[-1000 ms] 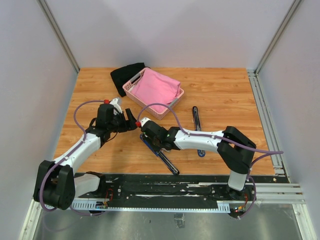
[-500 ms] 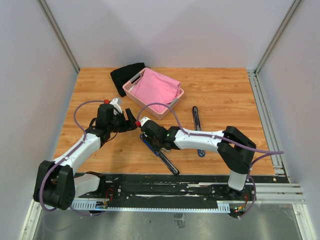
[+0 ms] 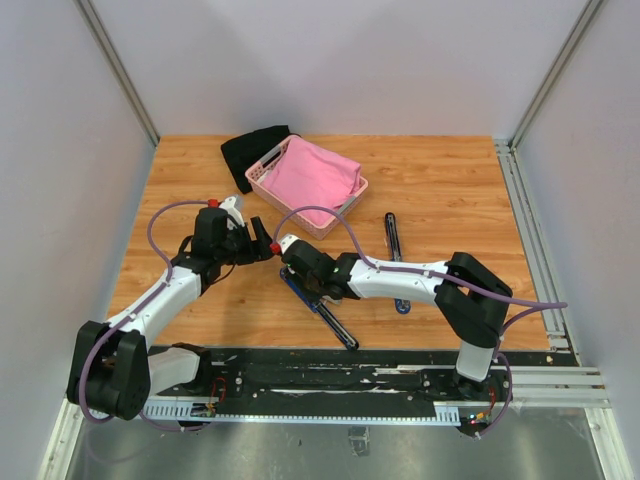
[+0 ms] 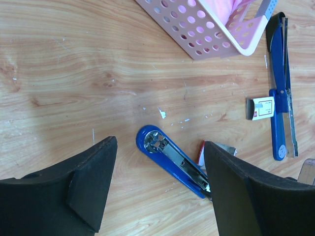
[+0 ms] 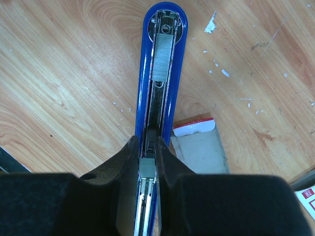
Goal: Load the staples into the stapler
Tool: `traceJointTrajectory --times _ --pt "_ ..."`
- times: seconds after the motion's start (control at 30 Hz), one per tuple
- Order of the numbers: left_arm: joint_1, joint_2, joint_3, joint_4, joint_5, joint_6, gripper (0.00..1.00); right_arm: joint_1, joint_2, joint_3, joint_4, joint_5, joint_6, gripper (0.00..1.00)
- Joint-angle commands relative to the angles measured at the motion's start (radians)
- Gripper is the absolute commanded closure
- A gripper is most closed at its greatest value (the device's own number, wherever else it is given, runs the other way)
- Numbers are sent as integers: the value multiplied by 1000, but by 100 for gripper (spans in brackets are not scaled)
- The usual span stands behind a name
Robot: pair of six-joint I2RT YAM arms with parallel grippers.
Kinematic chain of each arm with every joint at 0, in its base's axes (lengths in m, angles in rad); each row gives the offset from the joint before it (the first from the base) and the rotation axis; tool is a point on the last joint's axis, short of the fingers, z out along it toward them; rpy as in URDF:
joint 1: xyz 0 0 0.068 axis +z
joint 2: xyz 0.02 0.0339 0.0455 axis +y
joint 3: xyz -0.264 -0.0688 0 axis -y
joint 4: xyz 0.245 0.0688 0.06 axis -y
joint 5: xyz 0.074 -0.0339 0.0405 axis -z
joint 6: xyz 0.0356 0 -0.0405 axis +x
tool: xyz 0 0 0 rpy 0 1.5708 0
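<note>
Only the right wrist view shows the staples (image 5: 165, 56), a silvery strip lying in the blue stapler (image 5: 141, 98), in its open channel near the rounded end. The right gripper (image 5: 147, 160) pinches the stapler's metal rail, with a white carton (image 5: 199, 147) just beside it. The left gripper (image 4: 160, 143) hangs spread wide over that rounded end, holding nothing.

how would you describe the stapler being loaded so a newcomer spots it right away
Start at the pink basket at the back of the table and come toward the near edge, where two blue staplers lie open. It is the stapler held in the right gripper, with staples in its channel; the other stapler lies apart, untouched.
</note>
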Motion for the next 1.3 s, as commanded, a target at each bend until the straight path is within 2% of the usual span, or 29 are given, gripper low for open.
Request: traceJointTrajectory --times 0.0,0.73,1.27 --pt "7 -19 -12 18 8 11 25 -10 -1 6 -13 -13 -32 92" --pt "7 -29 -15 15 6 12 25 -19 33 -39 31 -9 -28 92" --pt "7 -34 -36 16 16 2 25 -40 112 62 -27 20 -17 90"
